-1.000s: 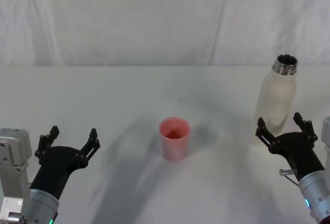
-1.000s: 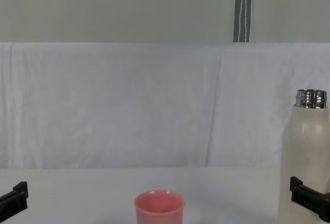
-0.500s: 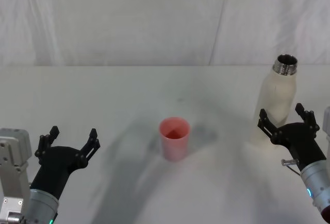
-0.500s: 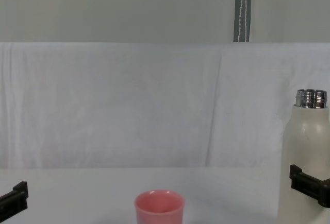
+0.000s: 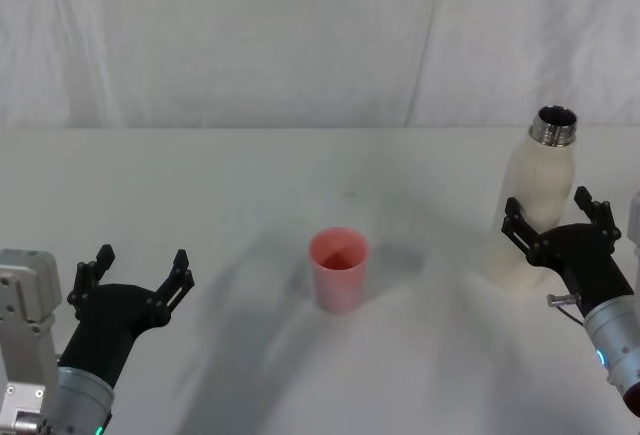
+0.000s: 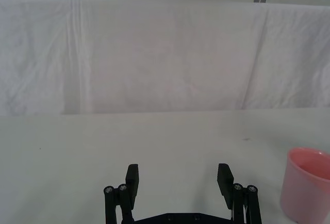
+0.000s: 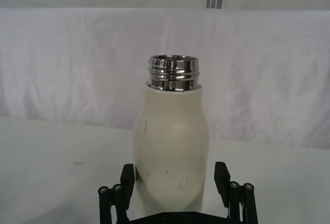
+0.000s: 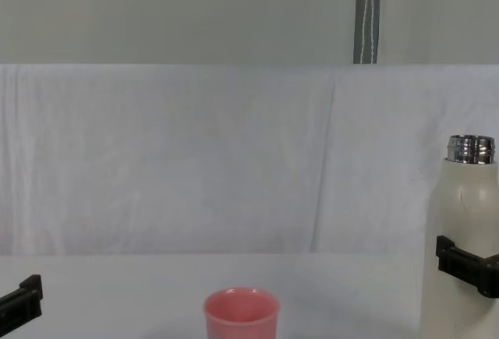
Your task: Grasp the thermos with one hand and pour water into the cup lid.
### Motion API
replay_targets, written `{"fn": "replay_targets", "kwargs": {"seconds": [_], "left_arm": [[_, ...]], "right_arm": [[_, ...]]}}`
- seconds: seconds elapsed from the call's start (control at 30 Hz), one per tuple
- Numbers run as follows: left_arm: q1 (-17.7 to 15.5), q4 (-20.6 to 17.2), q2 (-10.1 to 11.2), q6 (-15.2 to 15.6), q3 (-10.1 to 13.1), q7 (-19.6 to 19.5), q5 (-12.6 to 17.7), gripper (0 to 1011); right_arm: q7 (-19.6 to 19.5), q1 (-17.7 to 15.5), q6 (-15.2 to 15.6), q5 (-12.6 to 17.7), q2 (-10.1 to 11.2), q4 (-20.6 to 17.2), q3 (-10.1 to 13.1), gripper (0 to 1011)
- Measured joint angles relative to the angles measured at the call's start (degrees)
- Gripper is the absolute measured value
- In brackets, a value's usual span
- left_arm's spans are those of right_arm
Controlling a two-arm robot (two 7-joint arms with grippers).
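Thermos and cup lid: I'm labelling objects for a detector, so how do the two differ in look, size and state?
The thermos is tall and cream-white; the cup lid is short and pink. The thermos narrows to a shiny threaded steel neck; the cup lid has a wide plain rim. The open right tool brackets the thermos; the cup lid stands alone, apart from the left tool. Both stand upright and uncapped.

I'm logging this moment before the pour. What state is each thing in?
thermos: upright, uncapped, between the open fingers.
cup lid: upright, mouth up, untouched.
right gripper: open, straddling the thermos's lower body.
left gripper: open, idle over the table.
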Motion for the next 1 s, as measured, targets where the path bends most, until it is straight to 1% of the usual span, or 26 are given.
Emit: {"fn": "replay_targets", "kwargs": {"seconds": [0.4,1.0], "left_arm": [[0.0,0.0,0.0,0.0,0.0,0.0,0.0,1001],[0.0,0.0,0.0,0.0,0.0,0.0,0.0,1001]], "right_arm": [[0.2,1.5,0.2,-0.1,-0.3,1.3,0.0,1001],[0.8,4.9,-0.4,0.2,-0.6,5.3,-0.1,1001]]}}
